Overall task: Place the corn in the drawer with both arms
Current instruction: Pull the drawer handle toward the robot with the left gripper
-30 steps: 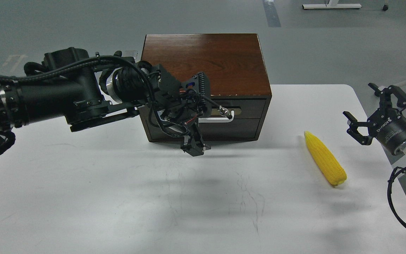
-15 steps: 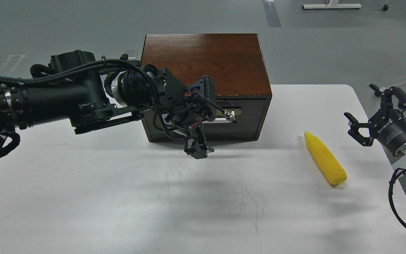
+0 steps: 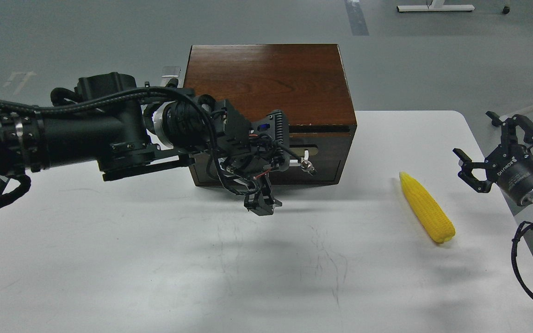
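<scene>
Our left gripper (image 3: 261,206) hangs at the far end of our left arm (image 3: 90,134), pointing down well above the white table (image 3: 155,259) in front of the box; it shows small and dark, its fingers bunched so that we cannot tell whether they are spread or pressed together, and we see nothing in them; the wrist block behind it, with its cables and a ribbed black housing, crosses the left half of the drawer (image 3: 326,148) front and hides much of the white bar handle (image 3: 307,155), of which only the right end shows beside the brass-coloured plate; the drawer is pulled out slightly from the dark front, under the reddish-brown top of the box (image 3: 271,83); a thin cable with a small metal end dangles from the wrist across the drawer face. Our right gripper (image 3: 491,152) stands at the right edge of the table, its two black fingers spread wide apart and holding nothing, the silver wrist ring and looped cables trailing toward the lower right corner; it is raised and near the corn, yet not touching it. The corn (image 3: 426,206) lies flat on the table, well to the right of the box and just left of our right gripper, its pointed tip toward the box side and the far edge, its blunt end toward us; it is outside the drawer; beyond the table lies grey floor (image 3: 63,37).
</scene>
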Motion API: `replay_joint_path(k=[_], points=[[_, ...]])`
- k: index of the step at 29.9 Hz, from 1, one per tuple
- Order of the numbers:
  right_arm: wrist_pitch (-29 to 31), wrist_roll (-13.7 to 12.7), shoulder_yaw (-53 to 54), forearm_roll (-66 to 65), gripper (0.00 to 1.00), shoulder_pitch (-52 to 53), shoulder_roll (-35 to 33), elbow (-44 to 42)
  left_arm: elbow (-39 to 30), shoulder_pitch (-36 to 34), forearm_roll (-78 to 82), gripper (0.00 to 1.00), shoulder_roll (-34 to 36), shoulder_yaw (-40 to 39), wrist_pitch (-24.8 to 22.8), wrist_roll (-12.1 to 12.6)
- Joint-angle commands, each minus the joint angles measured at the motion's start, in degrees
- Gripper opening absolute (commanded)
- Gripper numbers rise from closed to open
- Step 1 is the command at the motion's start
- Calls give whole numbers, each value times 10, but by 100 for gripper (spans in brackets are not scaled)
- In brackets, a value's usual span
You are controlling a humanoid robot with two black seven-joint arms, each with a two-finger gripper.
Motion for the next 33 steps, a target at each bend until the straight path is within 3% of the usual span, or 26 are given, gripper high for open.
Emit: replay_joint_path(k=[1, 33], points=[[0, 0, 0, 0, 100, 0, 1, -1, -19, -5, -1, 99, 2, 1, 0, 0], [0, 0, 1, 0, 100, -3, 1, -1, -130, -16, -5, 99, 37, 0, 0, 0]])
